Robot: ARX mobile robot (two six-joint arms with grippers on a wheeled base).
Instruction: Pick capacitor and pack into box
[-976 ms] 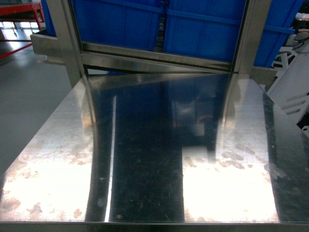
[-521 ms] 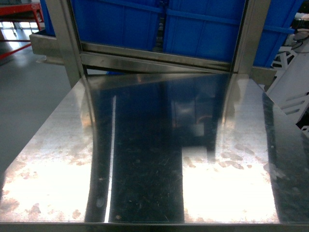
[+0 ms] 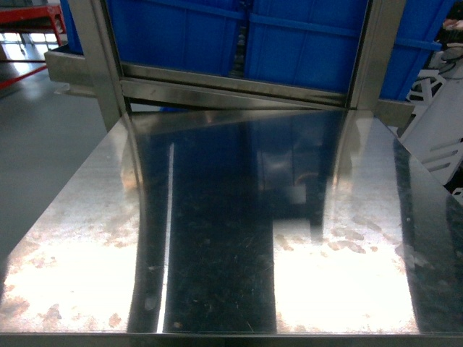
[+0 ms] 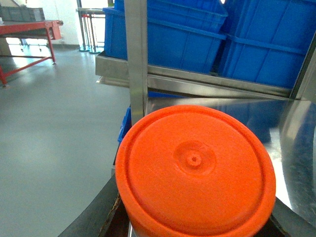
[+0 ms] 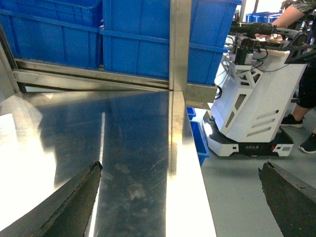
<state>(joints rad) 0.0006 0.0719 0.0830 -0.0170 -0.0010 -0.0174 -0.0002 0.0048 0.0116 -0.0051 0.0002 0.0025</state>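
The shiny stainless-steel table (image 3: 239, 238) fills the head view, with large blue plastic bins (image 3: 304, 36) on a steel-framed rack along its far edge; no box to pack into shows in any view; the left gripper (image 4: 195, 224) holds the round orange capacitor near the table's left edge; the right gripper (image 5: 185, 197) is spread wide over the table's right edge, beside a white wheeled robot (image 5: 256, 103) on the floor.
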